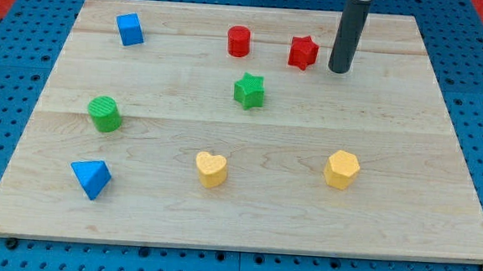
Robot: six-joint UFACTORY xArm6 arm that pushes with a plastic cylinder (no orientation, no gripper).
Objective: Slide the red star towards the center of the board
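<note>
Tip [339, 71] (bare, holding nothing) right of red star [303, 53]; green star [248, 90] toward centre.

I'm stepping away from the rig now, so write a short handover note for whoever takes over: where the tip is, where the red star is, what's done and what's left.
Tip: my tip rests on the board just to the view's right of the red star, a small gap between them, not touching.
Blocks: the red star sits near the view's top, right of the red cylinder. The green star lies below and to the left, close to the board's middle.
Done: the tip is set beside the star; the star is not yet at the center.
Left: push the star down and to the view's left toward the center, probably minding the green star.
</note>
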